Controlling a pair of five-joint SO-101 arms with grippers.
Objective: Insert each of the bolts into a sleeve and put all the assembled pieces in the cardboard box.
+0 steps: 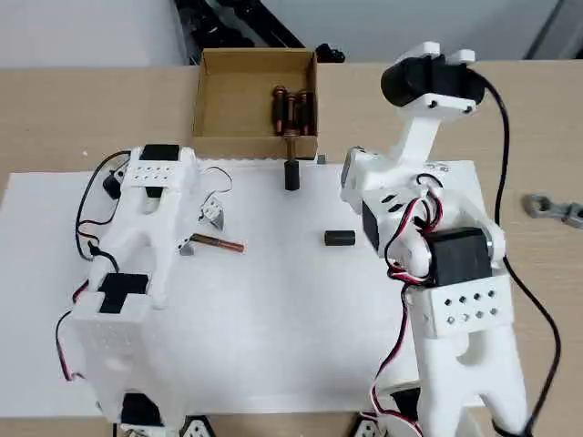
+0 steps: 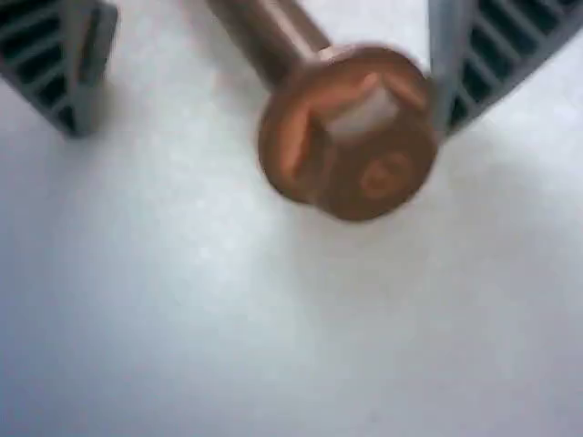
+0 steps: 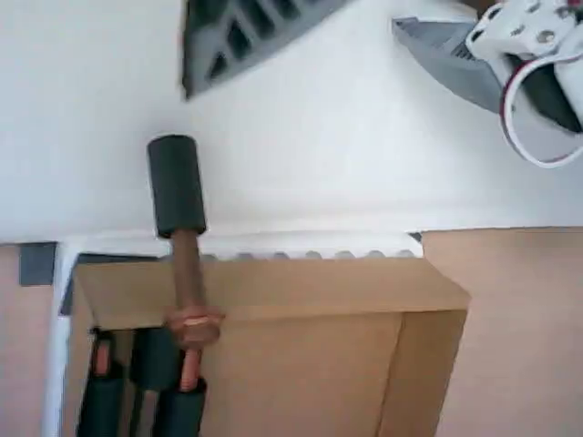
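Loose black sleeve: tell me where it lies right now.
In the high view the loose black sleeve lies flat on the white mat, right next to the right arm, with the bare bolt farther off toward the left arm.

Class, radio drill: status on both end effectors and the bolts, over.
Left end effector open, straddling loose copper-coloured metal bolt. Right end effector open, empty. One black-sleeved bolt lies across front wall of brown cardboard box.

left hand (image 2: 273, 73): spread wide, low | right hand (image 3: 351, 45): spread, higher

White arms (image 1: 146, 232), black servos (image 1: 460, 259), red-black cables (image 1: 421, 214), grey ribbed claw fingers (image 2: 55, 55)
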